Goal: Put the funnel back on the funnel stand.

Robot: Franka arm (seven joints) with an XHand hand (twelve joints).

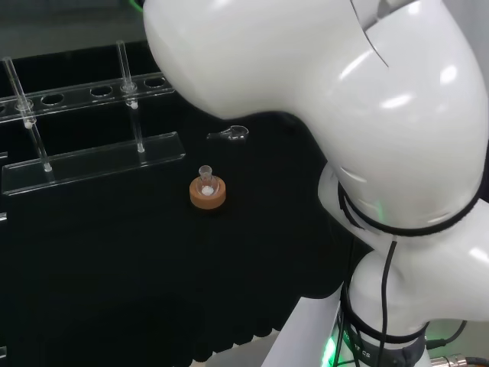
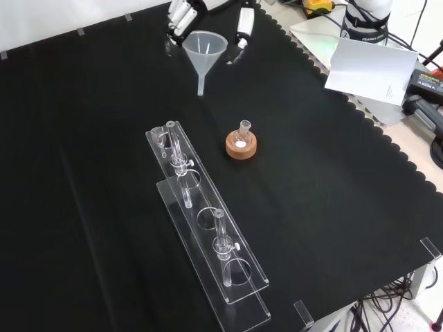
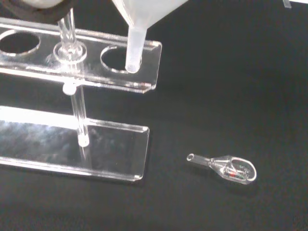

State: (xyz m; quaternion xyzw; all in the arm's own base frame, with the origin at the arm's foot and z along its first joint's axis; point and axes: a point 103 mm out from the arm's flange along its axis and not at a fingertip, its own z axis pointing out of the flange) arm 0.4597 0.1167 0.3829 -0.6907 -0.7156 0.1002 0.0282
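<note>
A clear plastic funnel (image 2: pixel 204 50) hangs spout-down at the far end of the cloth in the front view, with the hand (image 2: pixel 181 16) shut on its rim from both sides. The clear acrylic funnel stand (image 2: pixel 202 223) runs from mid-cloth toward the near edge, and the funnel is off its far end. In the wrist view the funnel's spout (image 3: pixel 132 48) shows close in front of the stand's end hole (image 3: pixel 115 60). The stand (image 1: pixel 92 162) lies at the left in the head view, with upright rods.
A cork ring with a small glass flask (image 2: pixel 241 144) stands to the right of the stand's far end, also in the head view (image 1: pixel 208 193). A small pear-shaped glass flask (image 3: pixel 230 168) lies on the cloth near the stand's end (image 1: pixel 233 134). White papers (image 2: pixel 367 66) lie off the cloth's right edge.
</note>
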